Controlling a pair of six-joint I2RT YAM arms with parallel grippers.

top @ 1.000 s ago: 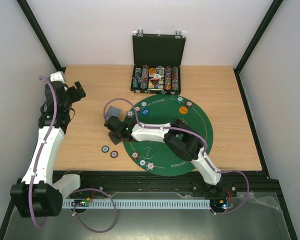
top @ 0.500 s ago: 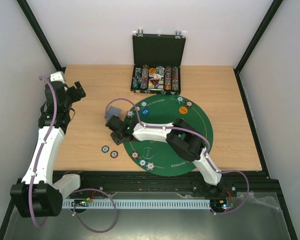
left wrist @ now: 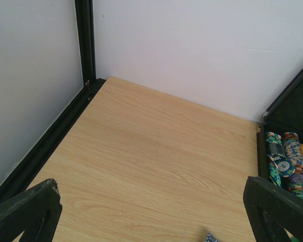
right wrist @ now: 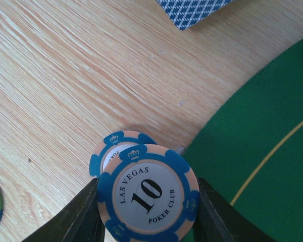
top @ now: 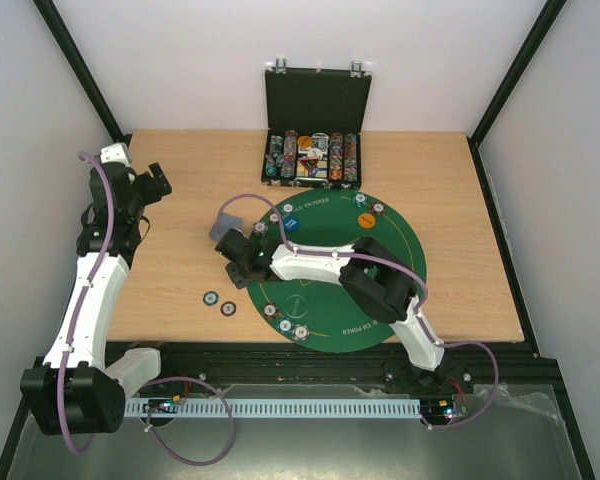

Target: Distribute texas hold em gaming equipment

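Tabletop, stacked chips in right tool

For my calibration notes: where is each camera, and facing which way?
Top external: above and behind, looking down at the table; both arms show.
Left wrist: faces the table's far-left corner; open left gripper tips show.
Right wrist: looks down at the 10 chip in the right gripper.
Shared: case, top and left; green mat, top and right.

Top overhead; R wrist cam close on chip
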